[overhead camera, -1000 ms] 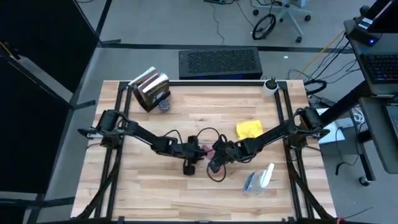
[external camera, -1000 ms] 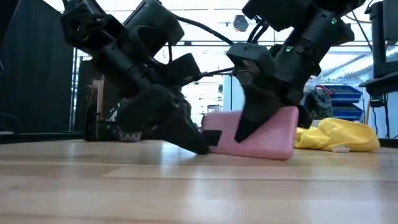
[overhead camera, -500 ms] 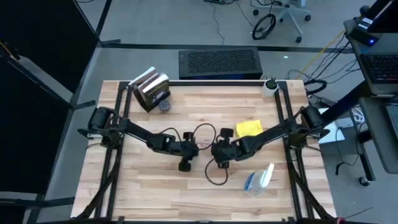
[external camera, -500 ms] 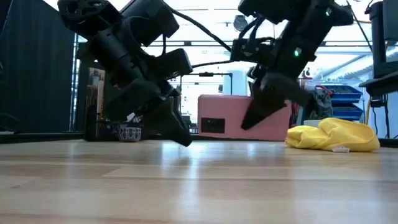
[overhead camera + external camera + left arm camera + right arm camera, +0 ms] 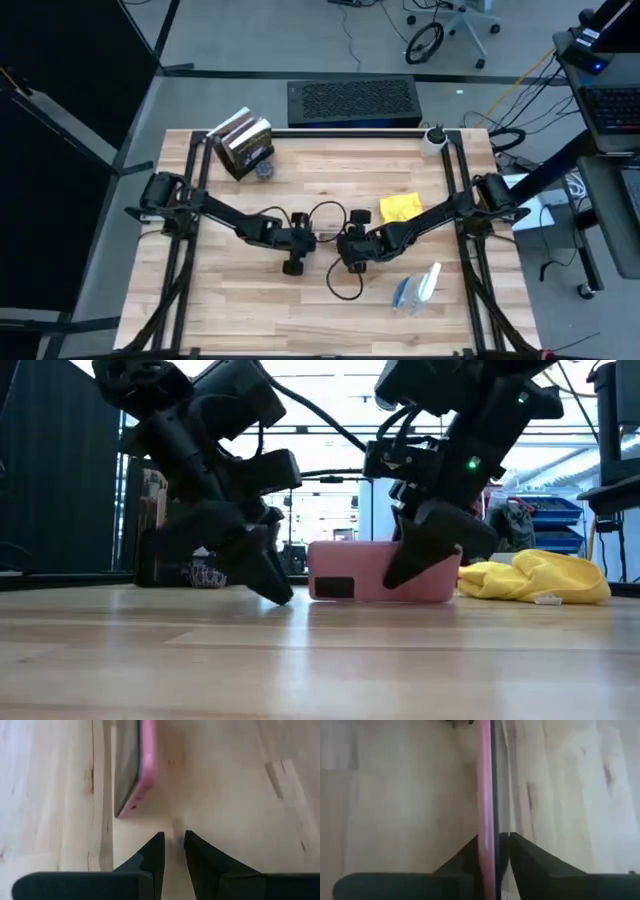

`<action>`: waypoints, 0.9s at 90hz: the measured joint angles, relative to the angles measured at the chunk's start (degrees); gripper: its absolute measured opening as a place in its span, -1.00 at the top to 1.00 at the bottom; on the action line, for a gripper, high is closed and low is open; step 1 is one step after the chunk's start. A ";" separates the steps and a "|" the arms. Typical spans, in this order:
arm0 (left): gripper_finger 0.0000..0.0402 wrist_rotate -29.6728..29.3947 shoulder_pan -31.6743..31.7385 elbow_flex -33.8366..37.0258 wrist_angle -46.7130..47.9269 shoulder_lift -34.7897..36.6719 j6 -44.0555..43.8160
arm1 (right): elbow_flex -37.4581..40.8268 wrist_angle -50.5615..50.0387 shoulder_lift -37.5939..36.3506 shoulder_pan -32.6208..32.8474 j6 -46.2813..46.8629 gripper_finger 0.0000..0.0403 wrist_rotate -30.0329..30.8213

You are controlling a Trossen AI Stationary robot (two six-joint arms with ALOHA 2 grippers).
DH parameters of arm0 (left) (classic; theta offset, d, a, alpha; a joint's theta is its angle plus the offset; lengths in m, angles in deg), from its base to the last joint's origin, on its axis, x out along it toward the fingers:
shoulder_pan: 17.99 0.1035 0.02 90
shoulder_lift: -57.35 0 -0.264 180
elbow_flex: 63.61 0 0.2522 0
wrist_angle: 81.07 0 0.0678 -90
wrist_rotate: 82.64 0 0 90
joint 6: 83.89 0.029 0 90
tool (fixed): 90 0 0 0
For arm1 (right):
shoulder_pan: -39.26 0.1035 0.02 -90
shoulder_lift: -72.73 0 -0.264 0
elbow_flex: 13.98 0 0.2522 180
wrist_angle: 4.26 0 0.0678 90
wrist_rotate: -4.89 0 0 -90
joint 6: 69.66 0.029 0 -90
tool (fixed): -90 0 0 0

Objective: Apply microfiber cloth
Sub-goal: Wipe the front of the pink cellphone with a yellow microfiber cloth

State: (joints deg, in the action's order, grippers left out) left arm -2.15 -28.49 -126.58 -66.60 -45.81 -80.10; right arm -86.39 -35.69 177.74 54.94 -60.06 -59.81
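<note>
A smartphone in a pink case (image 5: 375,572) stands on its long edge on the wooden table, between my two grippers. My right gripper (image 5: 398,574) is shut on the phone's end nearest the yellow cloth. My left gripper (image 5: 174,838) hovers just off the phone's other end (image 5: 131,795), its fingers a narrow gap apart with nothing between them. The microfiber cloth (image 5: 400,207), bright yellow and crumpled, lies on the table beyond the right gripper (image 5: 351,257); no gripper touches it. In the low view the cloth (image 5: 538,579) shows to the phone's right. My right gripper pinches the phone between its two fingers, one on the pink back (image 5: 484,827) and one on the dark screen side. The fingers slant down from the table's right side. The phone stands upright and level, its lower long edge (image 5: 380,598) on the table.
A clear spray bottle with blue liquid (image 5: 418,287) lies near the table's front right. A boxy stack (image 5: 243,145) sits at the far left. A black cable (image 5: 345,285) loops in the air above the table beside the grippers. Bare wood lies in front of the phone.
My left gripper has let go of the phone's end and drawn back toward the table's left edge. The phone, tilted a second ago with both grippers on it, now stands level on its long edge, held by the right gripper alone.
</note>
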 joint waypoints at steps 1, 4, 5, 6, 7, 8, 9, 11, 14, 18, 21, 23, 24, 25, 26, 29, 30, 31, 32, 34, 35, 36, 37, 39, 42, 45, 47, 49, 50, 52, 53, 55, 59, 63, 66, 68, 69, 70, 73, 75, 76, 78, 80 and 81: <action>0.69 0.00 0.00 0.00 0.07 0.00 0.00 | 0.00 -0.01 0.00 0.00 0.02 0.60 -0.03; 0.69 0.00 -0.01 0.00 0.12 0.00 -0.02 | 0.00 -0.05 0.00 0.02 0.02 0.58 -0.19; 0.69 0.00 -0.02 0.00 0.18 0.00 -0.04 | 0.00 -0.05 0.00 0.02 0.02 0.57 -0.25; 0.69 0.00 -0.02 0.00 0.23 0.01 -0.03 | 0.00 -0.04 0.00 0.02 0.02 0.56 -0.32; 0.69 0.00 -0.02 0.00 0.29 0.03 -0.03 | 0.00 -0.02 0.00 0.02 0.02 0.55 -0.42; 0.69 0.00 -0.02 0.00 0.37 0.10 -0.04 | 0.00 0.00 0.00 0.02 0.02 0.54 -0.59; 0.69 0.01 -0.02 0.00 0.45 0.14 -0.03 | 0.00 0.03 0.00 0.02 0.02 0.53 -0.82; 0.69 0.00 -0.02 0.00 0.60 0.20 -0.04 | 0.00 0.17 0.00 0.02 0.04 0.51 -1.36; 0.69 0.00 0.00 0.00 0.69 0.22 -0.04 | 0.00 0.39 0.00 0.02 0.08 0.47 -2.13; 0.69 0.02 0.00 0.00 0.70 0.23 -0.04 | 0.00 0.71 0.00 0.02 0.17 0.42 -3.53; 0.69 0.01 -0.02 0.00 0.75 0.24 -0.04 | 0.00 0.95 0.00 0.02 0.19 0.38 -4.60; 0.69 0.00 -0.02 0.00 0.77 0.23 -0.04 | 0.00 1.09 0.00 0.02 0.26 0.35 -5.11; 0.69 0.00 -0.02 0.00 0.79 0.23 -0.04 | 0.00 1.16 0.00 0.02 0.33 0.34 -5.35; 0.69 0.00 -0.02 0.00 0.84 0.24 -0.04 | 0.00 1.24 0.00 0.02 0.40 0.33 -5.59; 0.69 0.00 -0.02 0.00 0.86 0.24 -0.04 | 0.00 1.31 -0.02 0.02 0.46 0.31 -5.75; 0.69 0.00 -0.02 0.00 0.92 0.24 -0.05 | 0.00 1.42 0.00 0.04 0.76 0.27 -6.02; 0.69 0.01 -0.01 0.00 0.92 0.24 -0.06 | 0.00 1.43 0.00 0.04 0.88 0.26 -6.09; 0.69 0.01 0.00 0.00 0.93 0.24 -0.06 | 0.00 1.45 -0.02 0.04 1.02 0.24 -6.13; 0.69 0.01 -0.01 0.00 0.94 0.24 -0.07 | 0.00 1.47 -0.02 0.04 1.18 0.23 -6.18; 0.69 0.01 -0.02 0.00 0.98 0.24 -0.08 | 0.00 1.51 -0.02 0.04 1.48 0.20 -6.24; 0.69 0.01 -0.02 0.00 1.01 0.24 -0.08 | 0.00 1.52 -0.01 0.04 1.55 0.19 -6.25; 0.69 0.00 -0.02 0.00 1.04 0.24 -0.08 | 0.00 1.54 0.00 0.04 1.55 0.18 -6.27; 0.69 0.01 -0.02 0.00 1.06 0.24 -0.08 | 0.00 1.54 0.00 0.04 1.63 0.16 -6.28; 0.69 0.01 -0.02 0.00 1.08 0.24 -0.08 | 0.00 1.54 0.00 0.04 1.70 0.14 -6.40; 0.69 0.02 -0.02 0.00 1.13 0.24 -0.21 | 0.00 1.56 0.00 0.04 1.71 0.10 -6.87; 0.69 0.02 -0.02 0.00 1.15 0.24 -0.24 | 0.00 1.73 0.00 0.04 1.73 0.07 -7.94; 0.69 0.02 -0.02 0.00 1.17 0.24 -0.24 | 0.00 1.95 0.00 0.04 1.80 0.05 -8.71; 0.69 0.02 -0.02 0.00 1.18 0.24 -0.24 | 0.00 2.18 0.00 0.04 2.10 0.04 -9.58; 0.69 0.02 -0.02 0.00 1.19 0.24 -0.24 | 0.00 2.35 0.00 0.04 2.24 0.03 -10.07; 0.69 0.02 -0.02 0.00 1.20 0.24 -0.24 | 0.00 2.65 0.00 0.04 2.54 0.01 -10.90; 0.69 0.02 -0.02 0.00 1.22 0.24 -0.24 | 0.00 2.82 0.00 0.04 2.73 0.00 -11.22; 0.69 0.02 -0.02 0.00 1.22 0.24 -0.23 | 0.00 3.05 -0.01 0.04 3.11 -0.02 -11.85; 0.69 0.02 -0.02 0.00 1.24 0.24 -0.24 | 0.00 3.38 -0.02 0.04 3.46 -0.05 -12.62; 0.69 0.02 -0.02 0.00 1.28 0.24 -0.22 | 0.00 3.29 -0.01 0.04 3.53 -0.08 -12.96; 0.69 0.02 -0.02 0.00 1.30 0.24 -0.21 | 0.00 3.04 -0.03 0.04 3.48 -0.10 -13.02; 0.69 0.02 -0.02 0.00 1.30 0.24 -0.21 | 0.00 2.83 -0.12 0.04 3.43 -0.11 -13.09; 0.69 0.02 -0.02 0.00 1.31 0.24 -0.21 | 0.00 2.69 -0.15 0.04 3.41 -0.11 -13.15; 0.69 0.02 -0.02 0.00 1.31 0.24 -0.21 | 0.00 2.56 -0.23 0.04 3.41 -0.12 -13.20; 0.69 0.02 -0.02 0.01 1.33 0.24 -0.23 | 0.00 2.37 -0.40 0.05 3.44 -0.13 -13.30; 0.69 0.02 -0.02 0.02 1.33 0.24 -0.27 | 0.00 2.36 -0.58 0.07 3.47 -0.14 -13.35; 0.69 0.02 -0.02 0.02 1.33 0.24 -0.28 | 0.00 2.37 -0.72 0.07 3.55 -0.14 -13.37; 0.69 0.02 -0.02 0.02 1.33 0.24 -0.28 | 0.00 2.37 -1.05 0.07 3.79 -0.14 -13.47; 0.69 0.02 -0.02 0.02 1.35 0.24 -0.28 | 0.00 2.36 -1.38 0.07 4.09 -0.14 -13.52; 0.69 0.02 -0.02 0.02 1.35 0.24 -0.28 | 0.00 2.37 -1.58 0.07 4.28 -0.15 -13.53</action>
State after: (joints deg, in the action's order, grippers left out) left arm -2.13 -28.51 -126.56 -65.25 -45.57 -80.38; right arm -86.39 -33.32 176.16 55.00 -55.78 -73.34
